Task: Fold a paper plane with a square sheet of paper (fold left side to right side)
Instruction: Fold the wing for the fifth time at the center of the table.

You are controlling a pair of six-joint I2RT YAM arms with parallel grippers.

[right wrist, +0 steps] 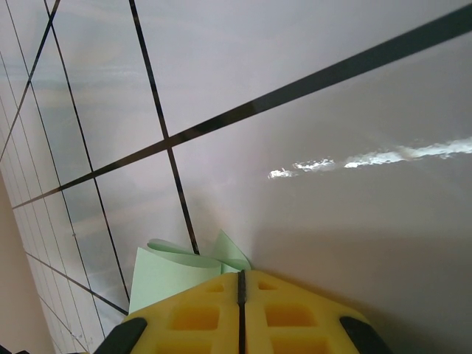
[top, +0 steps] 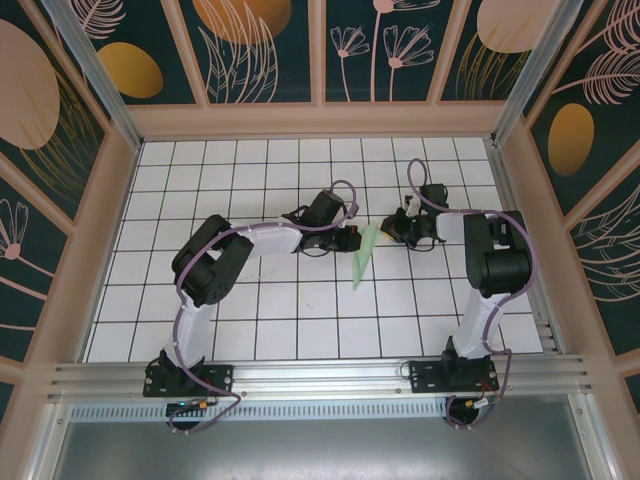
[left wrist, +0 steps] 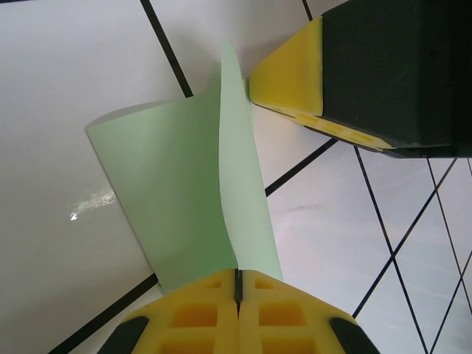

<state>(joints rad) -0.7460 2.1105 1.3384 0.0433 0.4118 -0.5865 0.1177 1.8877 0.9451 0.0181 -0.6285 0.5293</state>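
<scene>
The pale green sheet of paper (top: 363, 258) is folded into a narrow creased strip between the two grippers near the middle of the grid floor. In the left wrist view the sheet of paper (left wrist: 184, 184) stands folded along a vertical crease. My left gripper (left wrist: 237, 279) is shut on its near edge. The right gripper's yellow fingers (left wrist: 291, 74) meet the sheet's far tip. In the right wrist view my right gripper (right wrist: 241, 279) is shut, with curled layers of the paper (right wrist: 166, 276) coming out at its tip. From above, the left gripper (top: 352, 240) and right gripper (top: 388, 232) face each other across the strip.
White grid tiles with black lines cover the floor (top: 300, 320). Wooden walls (top: 320, 120) with dark floral panels enclose it on three sides. A metal rail (top: 320, 375) carrying both arm bases runs along the near edge.
</scene>
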